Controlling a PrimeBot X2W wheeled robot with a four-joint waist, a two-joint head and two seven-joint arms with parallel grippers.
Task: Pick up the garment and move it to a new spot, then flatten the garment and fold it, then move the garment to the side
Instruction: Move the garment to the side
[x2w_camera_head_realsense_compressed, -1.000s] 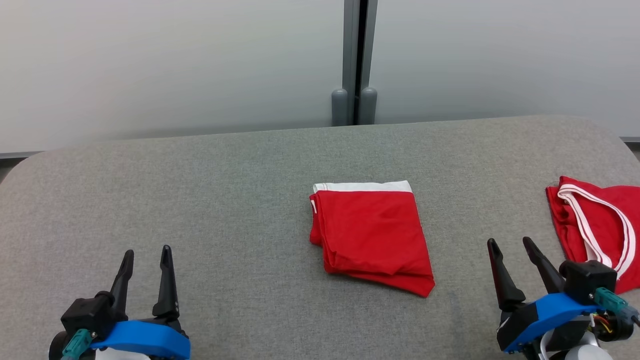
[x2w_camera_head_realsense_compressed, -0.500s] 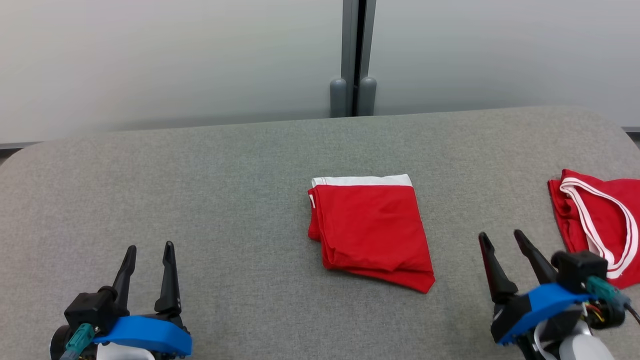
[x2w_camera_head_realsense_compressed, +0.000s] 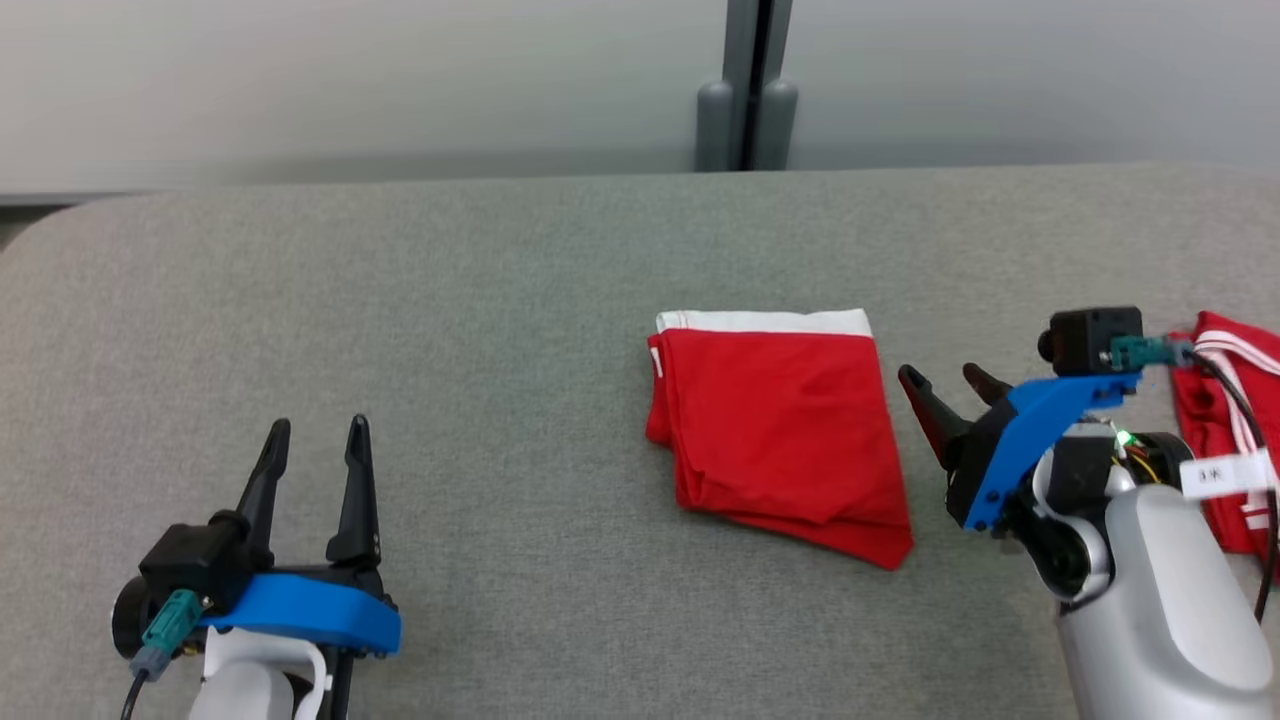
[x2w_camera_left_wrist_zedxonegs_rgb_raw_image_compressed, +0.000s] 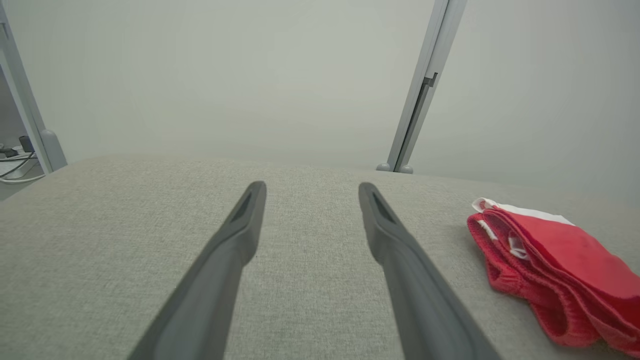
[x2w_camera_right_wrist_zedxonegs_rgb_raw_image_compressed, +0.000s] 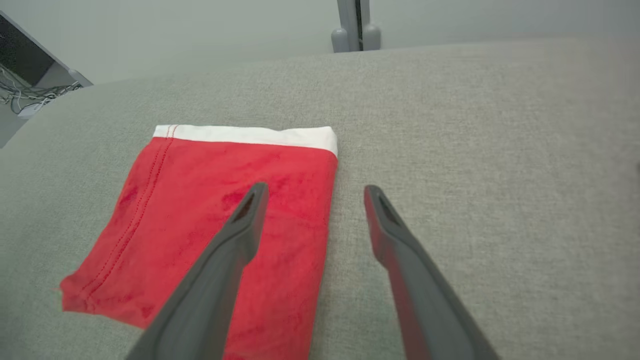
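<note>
1. The folded red garment (x2w_camera_head_realsense_compressed: 775, 430) lies flat mid-way across the grey fabric table (x2w_camera_head_realsense_compressed: 450, 300), its white band on the far edge. The folding looks finished, so the step in hand is probably the move to the side.
2. The right gripper (x2w_camera_head_realsense_compressed: 938, 374) is spread wide and empty, just beside the garment's right edge. In the right wrist view its fingers straddle that edge, likely lined up to take hold there.
3. The left gripper (x2w_camera_head_realsense_compressed: 319, 423) is spread and empty at the near left, well apart from the garment, presumably kept clear.
4. A second red garment (x2w_camera_head_realsense_compressed: 1205, 420) with white trim lies at the table's right edge, partly behind the right arm.
5. Versus a second ago:
   - The right gripper has swung in from the near right.
   - The left gripper has moved slightly forward, still open.
   - The head camera has shifted, so the garment itself has not moved.
</note>
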